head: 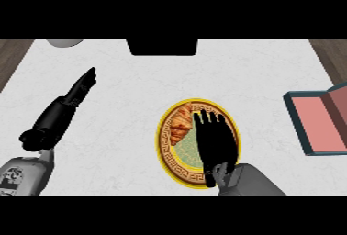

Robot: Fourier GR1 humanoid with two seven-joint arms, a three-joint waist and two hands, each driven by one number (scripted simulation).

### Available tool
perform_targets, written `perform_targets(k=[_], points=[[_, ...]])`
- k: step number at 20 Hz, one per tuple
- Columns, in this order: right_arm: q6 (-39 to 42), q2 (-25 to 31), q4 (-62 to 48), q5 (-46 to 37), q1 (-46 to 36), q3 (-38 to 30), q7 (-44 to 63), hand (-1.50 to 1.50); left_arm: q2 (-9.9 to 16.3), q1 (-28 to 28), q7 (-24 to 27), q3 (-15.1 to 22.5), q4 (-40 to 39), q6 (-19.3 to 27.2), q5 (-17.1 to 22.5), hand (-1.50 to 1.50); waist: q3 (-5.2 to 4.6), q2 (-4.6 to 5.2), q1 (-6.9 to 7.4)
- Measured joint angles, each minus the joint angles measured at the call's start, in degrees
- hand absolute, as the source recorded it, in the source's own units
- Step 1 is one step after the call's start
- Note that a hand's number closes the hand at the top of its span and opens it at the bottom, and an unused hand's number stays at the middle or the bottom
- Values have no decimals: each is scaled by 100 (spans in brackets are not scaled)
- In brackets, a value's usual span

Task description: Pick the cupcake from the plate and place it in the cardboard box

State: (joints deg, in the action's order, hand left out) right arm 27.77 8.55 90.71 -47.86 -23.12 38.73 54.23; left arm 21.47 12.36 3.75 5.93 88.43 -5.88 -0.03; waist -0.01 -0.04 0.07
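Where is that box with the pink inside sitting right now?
In the head view the box lies at the counter's right edge, lid open, to the right of the yellow-rimmed plate over which the right hand is stretched.

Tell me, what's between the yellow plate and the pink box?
Nothing: in the head view, only bare white counter lies between the plate and the box.

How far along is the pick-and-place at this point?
Nothing is done yet: the pastry, which looks more like a croissant than a cupcake, lies on the plate. In hand: the right hand hovers over it, fingers straight. Left: grasping, carrying it to the box. The left hand rests aside.
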Motion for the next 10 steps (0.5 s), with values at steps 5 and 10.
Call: perform_targets(k=[5, 10], points=[[-10, -263, -263, -369, 200, -103, -184, -150, -163, 25, -22, -101, -18, -80, -163, 0, 0, 2, -4], [-64, -312, -395, -769, 441, -164, -236, -150, -253, -58, 70, -175, -12, -159, -290, 0, 0, 2, -5]])
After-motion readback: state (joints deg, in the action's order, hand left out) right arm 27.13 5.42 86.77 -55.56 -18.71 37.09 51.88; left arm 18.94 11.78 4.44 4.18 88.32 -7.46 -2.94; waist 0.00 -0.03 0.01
